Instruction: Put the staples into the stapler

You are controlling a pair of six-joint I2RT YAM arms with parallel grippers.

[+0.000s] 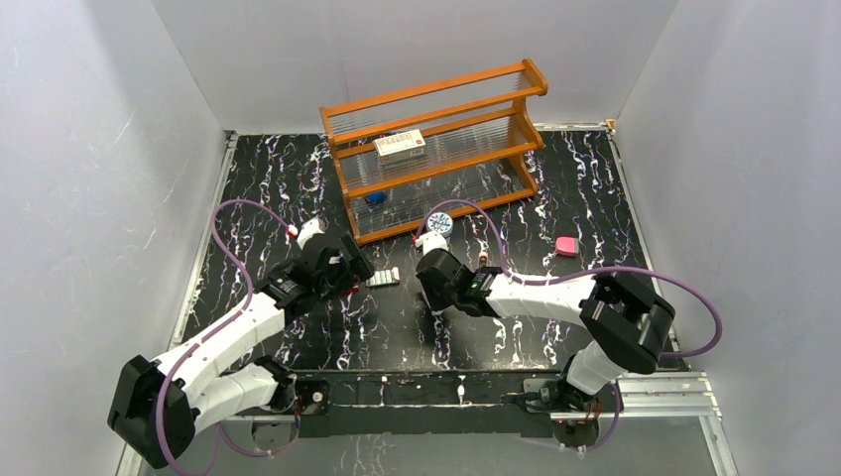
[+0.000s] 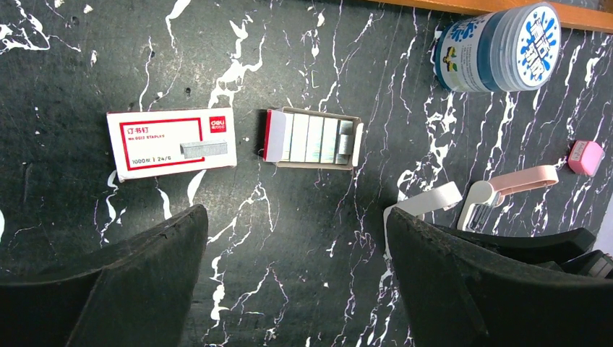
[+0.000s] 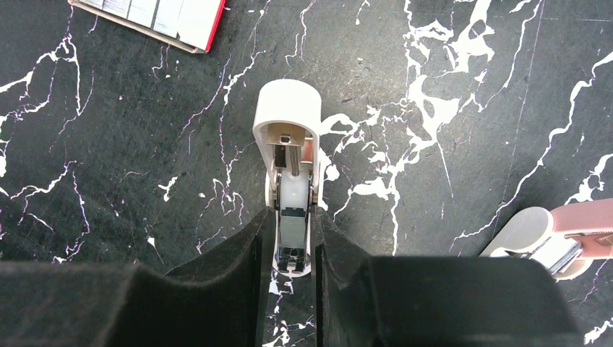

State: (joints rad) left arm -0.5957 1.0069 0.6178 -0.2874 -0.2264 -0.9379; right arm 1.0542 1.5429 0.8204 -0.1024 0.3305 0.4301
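Note:
The white stapler (image 3: 288, 119) lies open on the black marble table (image 3: 108, 181), its silver channel facing up. My right gripper (image 3: 293, 228) is shut on the stapler's front end, a finger on each side. The stapler also shows in the left wrist view (image 2: 428, 201). The grey staples (image 2: 318, 137) lie in strips in a small open cardboard tray, beside its red-and-white sleeve (image 2: 172, 143). My left gripper (image 2: 295, 217) is open and empty, hovering just short of the tray. From above, the tray (image 1: 383, 278) lies between the left gripper (image 1: 342, 268) and the right gripper (image 1: 433, 288).
A peach stapler (image 3: 560, 235) lies open just right of the white one. A blue round tub (image 1: 439, 224) and a wooden rack (image 1: 436, 149) stand behind, with a larger red-and-white box (image 1: 401, 146) on a shelf. A pink eraser (image 1: 566, 246) lies to the right.

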